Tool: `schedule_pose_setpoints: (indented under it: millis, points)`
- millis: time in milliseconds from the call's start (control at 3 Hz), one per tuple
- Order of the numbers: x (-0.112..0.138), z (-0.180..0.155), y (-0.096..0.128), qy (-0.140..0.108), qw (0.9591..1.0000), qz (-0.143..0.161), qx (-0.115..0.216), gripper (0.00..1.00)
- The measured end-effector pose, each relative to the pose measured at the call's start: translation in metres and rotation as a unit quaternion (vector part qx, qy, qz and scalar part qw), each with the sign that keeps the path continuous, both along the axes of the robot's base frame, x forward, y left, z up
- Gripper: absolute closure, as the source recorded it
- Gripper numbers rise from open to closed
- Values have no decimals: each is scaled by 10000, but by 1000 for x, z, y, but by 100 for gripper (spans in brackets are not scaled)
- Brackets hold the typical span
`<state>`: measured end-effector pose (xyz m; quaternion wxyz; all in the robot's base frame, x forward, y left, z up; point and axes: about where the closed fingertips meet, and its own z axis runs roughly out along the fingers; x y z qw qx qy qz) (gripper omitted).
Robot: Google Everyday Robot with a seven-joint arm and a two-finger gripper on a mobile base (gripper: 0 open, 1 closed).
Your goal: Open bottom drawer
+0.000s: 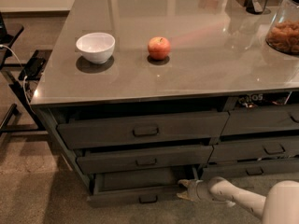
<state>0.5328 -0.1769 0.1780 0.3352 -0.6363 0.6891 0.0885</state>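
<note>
The bottom drawer (135, 197) is the lowest, slimmest dark grey front of the left stack, with a small loop handle (148, 199). It stands pulled out a little, showing a strip of its dark tray (140, 178). My gripper (183, 189) is low at the drawer's right end, at the front's right corner, on the end of my white arm (243, 197) coming in from the bottom right.
Two taller drawers (140, 130) sit above it and a second drawer stack (261, 148) is to the right. On the grey countertop (196, 73) rest a white bowl (96, 46), an apple (159, 47) and a glass jar (285, 29). A black stand (18, 78) is at left.
</note>
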Motion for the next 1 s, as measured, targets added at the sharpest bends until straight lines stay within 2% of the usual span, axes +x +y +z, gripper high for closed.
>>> schedule_pose_setpoints:
  millis: [333, 667, 1000]
  points:
    - [-14, -10, -12, 65, 10000, -22, 53, 42]
    - [-37, -16, -22, 201, 9997, -12, 146, 65]
    - [-37, -8, -22, 201, 9997, -11, 146, 88]
